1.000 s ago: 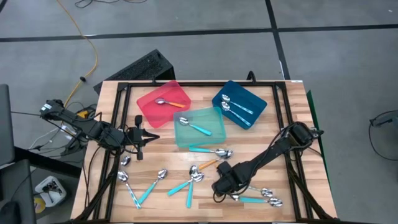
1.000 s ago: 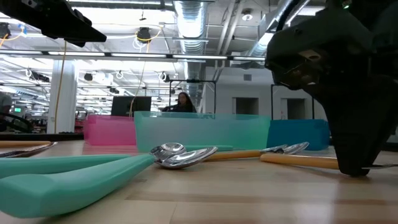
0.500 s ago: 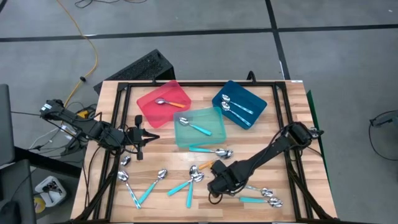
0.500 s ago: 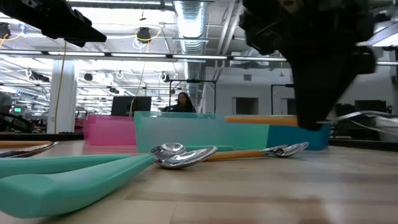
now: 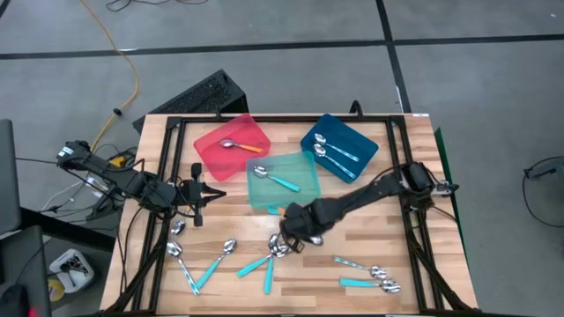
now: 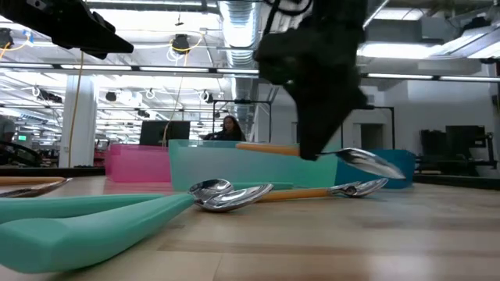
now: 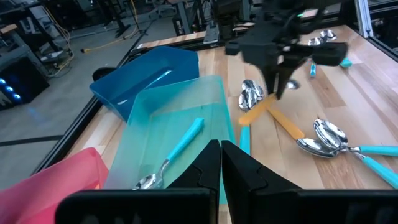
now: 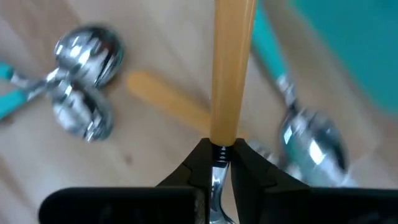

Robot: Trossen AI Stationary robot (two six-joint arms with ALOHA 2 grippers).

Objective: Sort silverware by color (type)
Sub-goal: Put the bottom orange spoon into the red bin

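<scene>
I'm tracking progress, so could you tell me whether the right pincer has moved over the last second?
Yes. The right pincer moved away from the near edge toward the teal tray.

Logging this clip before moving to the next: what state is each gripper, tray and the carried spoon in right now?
Right gripper: jaws shut on the orange-handled spoon.
Orange-handled spoon: lifted off the table, roughly level.
Left gripper: jaws shut, empty, left of the teal tray.
Red tray: holds one orange-handled spoon.
Teal tray: holds one teal-handled spoon.
Blue tray: holds two pale-handled spoons.
</scene>
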